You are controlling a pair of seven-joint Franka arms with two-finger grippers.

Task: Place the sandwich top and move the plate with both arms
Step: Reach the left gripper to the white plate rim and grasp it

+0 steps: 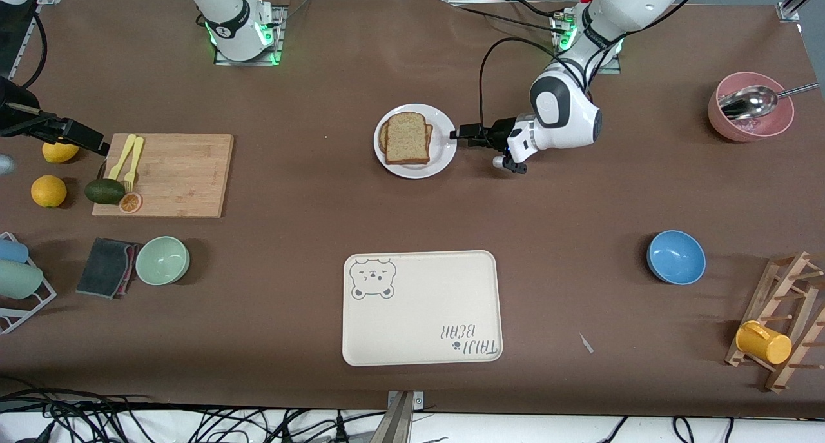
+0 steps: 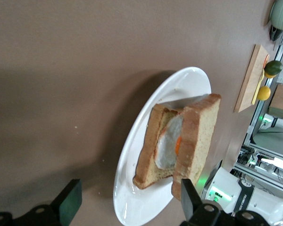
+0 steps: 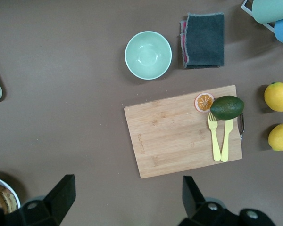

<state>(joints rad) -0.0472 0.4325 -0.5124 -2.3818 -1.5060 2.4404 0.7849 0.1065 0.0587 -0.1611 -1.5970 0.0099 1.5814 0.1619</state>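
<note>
The sandwich top (image 1: 407, 137), a tan speckled slice, lies on the egg-bearing slice (image 2: 151, 141) on the white plate (image 1: 442, 151) mid-table. In the left wrist view the sandwich top (image 2: 198, 134) only partly covers the fried egg (image 2: 169, 143) and sits shifted off the lower slice. My left gripper (image 1: 455, 134) is open and low at the plate's edge toward the left arm's end. In its own view the left gripper (image 2: 129, 200) has the plate's rim (image 2: 179, 87) between its fingers. My right gripper (image 3: 127, 186) is open and empty, high up by the wooden board (image 1: 169, 174).
A cream bear-print tray (image 1: 422, 307) lies nearer the front camera than the plate. The board holds a yellow fork, a yellow knife, an avocado (image 3: 227, 107) and an orange slice. A green bowl (image 1: 162, 260), a grey cloth, lemons, a blue bowl (image 1: 675, 256) and a pink bowl (image 1: 751, 108) stand around.
</note>
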